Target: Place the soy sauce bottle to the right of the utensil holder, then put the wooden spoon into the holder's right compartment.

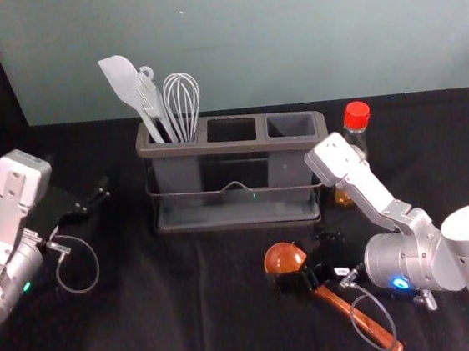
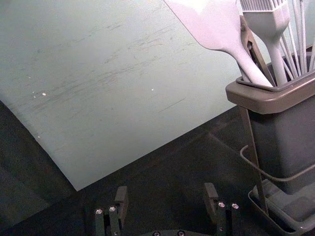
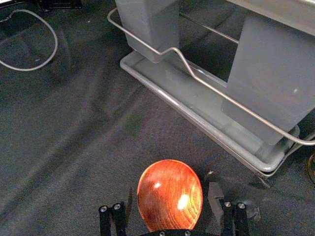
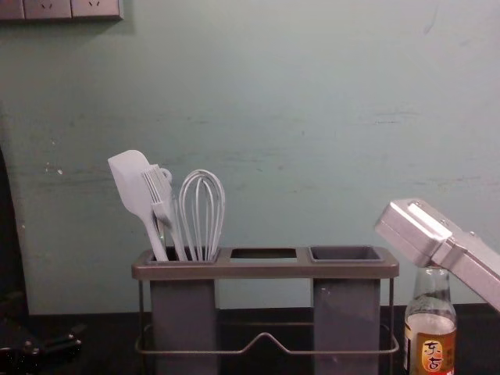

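“东古” on the label (image 4: 448,344) of the soy sauce bottle (image 4: 430,303)

One bottle (image 4: 431,328), one spoon (image 1: 283,258), one holder (image 1: 240,146), one spatula (image 4: 129,183), one brush (image 2: 266,22), one whisk (image 1: 182,97) and one part-hidden tool (image 2: 254,51) are seen.

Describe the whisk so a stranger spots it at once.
On the black cloth stands a long grey plastic utensil holder. In its left compartment, the pale wire whisk is rightmost: rounded open loops, unlike the flat white spatula and bristled white brush.
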Available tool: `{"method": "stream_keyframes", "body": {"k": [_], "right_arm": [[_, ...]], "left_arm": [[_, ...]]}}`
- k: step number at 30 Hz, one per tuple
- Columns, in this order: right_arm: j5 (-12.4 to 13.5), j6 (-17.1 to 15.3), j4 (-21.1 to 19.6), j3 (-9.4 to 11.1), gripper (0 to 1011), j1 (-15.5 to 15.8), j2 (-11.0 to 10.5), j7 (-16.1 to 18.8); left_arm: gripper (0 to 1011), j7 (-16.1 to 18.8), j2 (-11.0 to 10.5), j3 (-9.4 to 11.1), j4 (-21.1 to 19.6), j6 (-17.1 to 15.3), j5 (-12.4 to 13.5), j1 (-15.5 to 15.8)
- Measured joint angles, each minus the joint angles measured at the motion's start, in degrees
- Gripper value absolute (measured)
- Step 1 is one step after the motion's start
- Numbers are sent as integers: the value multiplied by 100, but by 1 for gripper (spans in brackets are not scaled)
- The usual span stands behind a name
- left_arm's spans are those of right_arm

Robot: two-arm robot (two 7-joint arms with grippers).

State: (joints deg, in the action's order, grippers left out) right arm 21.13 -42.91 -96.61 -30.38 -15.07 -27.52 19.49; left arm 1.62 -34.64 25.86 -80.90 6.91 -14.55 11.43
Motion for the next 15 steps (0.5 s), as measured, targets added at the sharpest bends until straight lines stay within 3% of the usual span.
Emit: {"method": "stream_keyframes", "body": {"k": [15], "right_arm": [[-233, 15, 165, -15, 1000, -48, 123, 167]], "left_arm": [[1005, 0, 0, 0, 0, 0, 0, 0]]}}
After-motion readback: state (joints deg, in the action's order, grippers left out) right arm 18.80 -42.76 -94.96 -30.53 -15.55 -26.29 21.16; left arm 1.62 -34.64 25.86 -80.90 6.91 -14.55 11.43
